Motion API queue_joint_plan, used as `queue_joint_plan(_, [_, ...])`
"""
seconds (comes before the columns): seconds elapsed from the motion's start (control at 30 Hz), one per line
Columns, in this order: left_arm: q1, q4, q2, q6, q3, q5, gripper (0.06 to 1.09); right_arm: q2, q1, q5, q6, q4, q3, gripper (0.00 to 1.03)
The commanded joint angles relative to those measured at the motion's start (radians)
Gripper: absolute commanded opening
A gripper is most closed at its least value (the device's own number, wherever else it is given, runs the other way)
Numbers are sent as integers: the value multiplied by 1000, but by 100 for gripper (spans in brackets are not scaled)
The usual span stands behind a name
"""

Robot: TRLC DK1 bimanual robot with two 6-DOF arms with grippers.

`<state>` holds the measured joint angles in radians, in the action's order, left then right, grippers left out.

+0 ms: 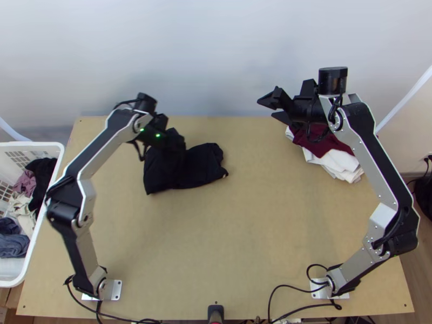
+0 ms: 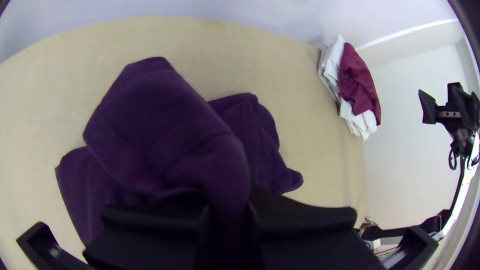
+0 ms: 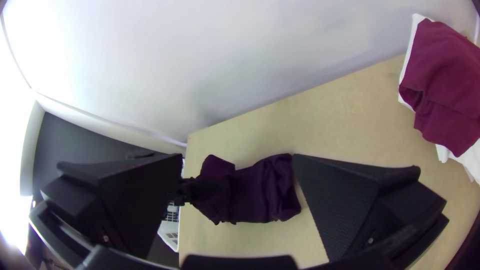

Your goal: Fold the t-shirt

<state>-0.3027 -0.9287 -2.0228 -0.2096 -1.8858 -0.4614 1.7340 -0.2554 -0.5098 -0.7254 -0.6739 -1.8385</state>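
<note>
The dark t-shirt (image 1: 197, 166) lies bunched in overlapping layers at the table's back left. Above its left part is my left gripper (image 1: 175, 141). In the left wrist view the left gripper (image 2: 227, 215) is shut on a raised fold of the t-shirt (image 2: 165, 125), while the rest of the cloth lies on the table. My right gripper (image 1: 272, 108) hangs over the back right, away from the shirt. In the right wrist view the right gripper (image 3: 237, 160) has its fingers wide apart with nothing held, and the shirt (image 3: 260, 192) lies farther off.
A pile of folded white cloths (image 1: 343, 168) with a maroon cloth (image 1: 318, 141) on top lies at the back right, below the right gripper. A white basket (image 1: 32, 259) with mixed clothes stands at the left edge. Bare table (image 1: 216, 243) stretches between the arms.
</note>
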Motion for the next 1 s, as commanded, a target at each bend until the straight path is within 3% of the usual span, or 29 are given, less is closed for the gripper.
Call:
queue_joint_plan(0.0, [-27,-5,-60,-48,-99,-2,10,-24,-16,-6,7,-1,21,99])
queue_joint_plan(0.1, [-52,-21,-105,-66,-162,-2,10,-21,-25,-6,11,2,35,99])
queue_joint_plan(0.13, [-62,-36,-123,-66,-191,-2,15,-19,-28,-6,14,2,41,99])
queue_joint_plan(0.17, [-76,-64,-145,-63,-220,-2,34,-17,-30,-6,14,4,47,99])
queue_joint_plan(0.23, [-107,-125,-183,-36,-280,-2,92,-11,-36,-6,24,5,61,99])
queue_joint_plan(0.27, [-127,-154,-200,-13,-314,-2,106,-7,-41,-6,29,5,68,99])
queue_joint_plan(0.53, [-196,-139,-122,16,-372,-3,105,71,-68,1,67,11,128,99])
queue_joint_plan(0.8, [-93,-205,-22,59,-354,7,105,150,-131,-1,75,46,188,99])
queue_joint_plan(0.87, [-53,-246,3,125,-311,53,105,162,-157,-1,75,46,194,99])
queue_joint_plan(0.97, [5,-246,70,239,-171,194,105,177,-199,2,78,48,196,99])
